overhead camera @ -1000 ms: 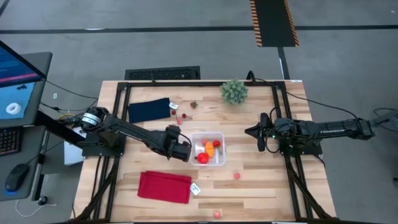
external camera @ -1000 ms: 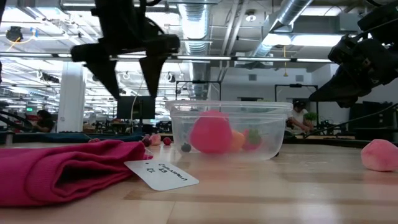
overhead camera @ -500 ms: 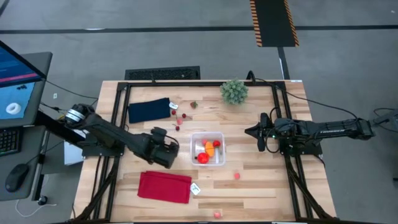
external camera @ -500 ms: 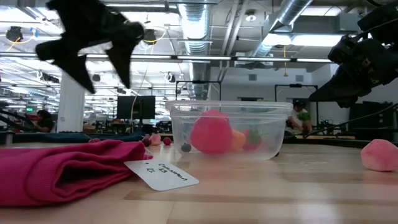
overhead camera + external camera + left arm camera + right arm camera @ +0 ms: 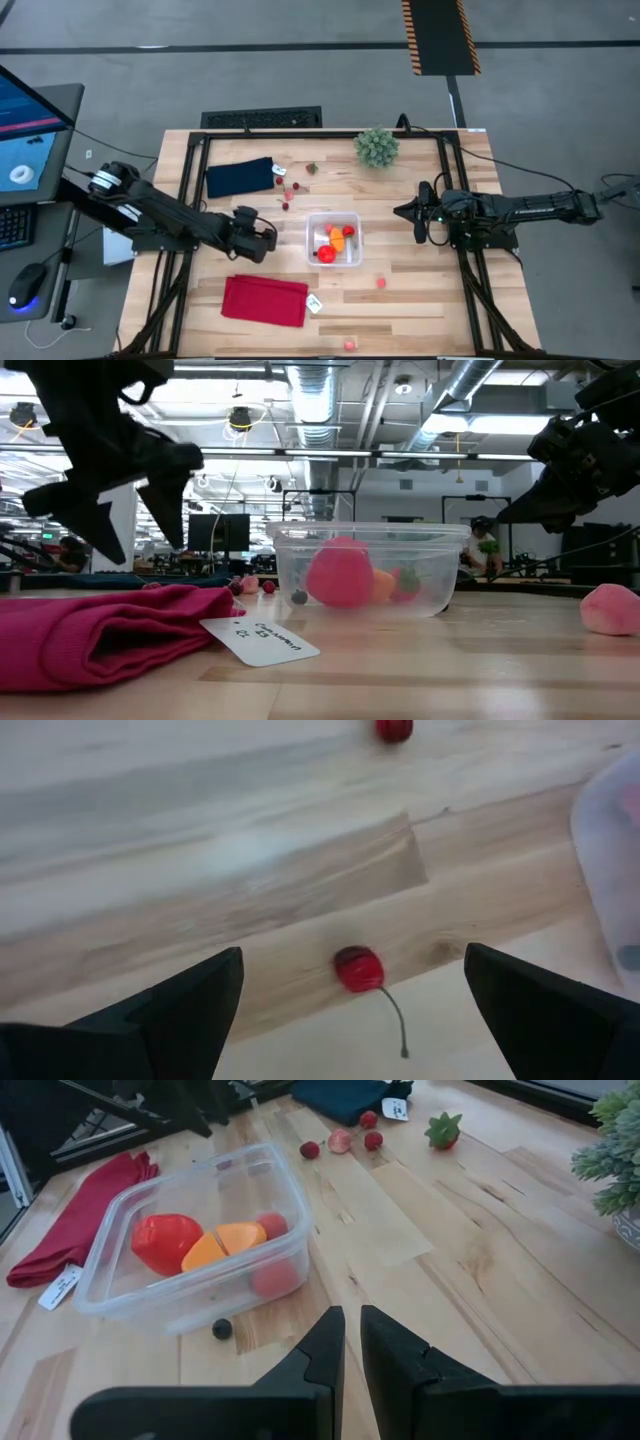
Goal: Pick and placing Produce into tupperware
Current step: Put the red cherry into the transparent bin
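Observation:
The clear tupperware [image 5: 335,240] stands mid-table and holds a red piece [image 5: 165,1240], an orange piece [image 5: 225,1245] and two small red ones. Loose produce lies on the table: a stemmed cherry [image 5: 358,968], several small red and pink pieces near the navy cloth [image 5: 288,190], a strawberry [image 5: 312,168] and pink pieces [image 5: 381,283] [image 5: 349,344]. My left gripper [image 5: 265,238] hangs open and empty left of the tupperware, above the table [image 5: 140,550]; the cherry shows between its fingers [image 5: 352,952] without touching them. My right gripper [image 5: 400,211] waits shut, right of the tupperware [image 5: 352,1330].
A navy cloth [image 5: 240,177] lies far left, a folded red cloth [image 5: 265,300] with a white tag [image 5: 314,304] near left, a green spiky plant ball [image 5: 377,147] at the far edge. A small dark ball [image 5: 222,1328] lies against the tupperware's outer wall.
My left gripper has drawn back from the tupperware's left wall toward the table's left edge and has come down somewhat, staying open and empty. The tupperware and its contents have kept still.

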`<state>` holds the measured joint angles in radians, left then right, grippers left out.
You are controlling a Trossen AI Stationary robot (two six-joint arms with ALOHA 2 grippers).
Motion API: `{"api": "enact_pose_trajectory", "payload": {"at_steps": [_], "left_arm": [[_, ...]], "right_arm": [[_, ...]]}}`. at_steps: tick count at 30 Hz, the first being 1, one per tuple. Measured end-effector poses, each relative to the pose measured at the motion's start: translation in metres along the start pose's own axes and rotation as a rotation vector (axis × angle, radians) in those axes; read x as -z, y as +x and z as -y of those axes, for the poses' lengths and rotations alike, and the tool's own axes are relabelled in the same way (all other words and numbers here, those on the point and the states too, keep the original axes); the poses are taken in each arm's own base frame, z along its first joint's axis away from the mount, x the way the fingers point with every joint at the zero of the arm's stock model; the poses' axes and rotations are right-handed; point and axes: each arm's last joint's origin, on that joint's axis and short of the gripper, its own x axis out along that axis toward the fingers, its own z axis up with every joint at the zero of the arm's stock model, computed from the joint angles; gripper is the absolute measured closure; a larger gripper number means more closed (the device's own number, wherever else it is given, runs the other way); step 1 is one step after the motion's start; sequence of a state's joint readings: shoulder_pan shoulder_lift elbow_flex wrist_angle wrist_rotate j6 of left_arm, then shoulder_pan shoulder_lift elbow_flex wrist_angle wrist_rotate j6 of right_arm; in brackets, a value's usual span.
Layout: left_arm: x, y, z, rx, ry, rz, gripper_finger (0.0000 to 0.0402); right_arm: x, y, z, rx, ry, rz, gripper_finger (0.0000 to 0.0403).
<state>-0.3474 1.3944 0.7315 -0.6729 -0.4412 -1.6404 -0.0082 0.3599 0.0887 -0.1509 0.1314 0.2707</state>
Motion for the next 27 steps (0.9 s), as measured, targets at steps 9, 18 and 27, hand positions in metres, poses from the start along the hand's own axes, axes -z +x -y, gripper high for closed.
{"api": "enact_pose_trajectory", "payload": {"at_steps": [9, 18, 27], "left_arm": [[0.011, 0.022, 0.007, -0.026, 0.011, -0.017, 0.0031], [0.013, 0.029, 0.009, -0.034, -0.026, -0.041, 0.0031], [0.014, 0.034, 0.01, -0.045, -0.055, -0.064, 0.0032]], "right_arm": [[0.0, 0.0, 0.0, 0.0, 0.0, 0.0, 0.0343], [0.0, 0.0, 0.0, 0.0, 0.0, 0.0, 0.0343], [0.0, 0.0, 0.0, 0.0, 0.0, -0.001, 0.0343]]}}
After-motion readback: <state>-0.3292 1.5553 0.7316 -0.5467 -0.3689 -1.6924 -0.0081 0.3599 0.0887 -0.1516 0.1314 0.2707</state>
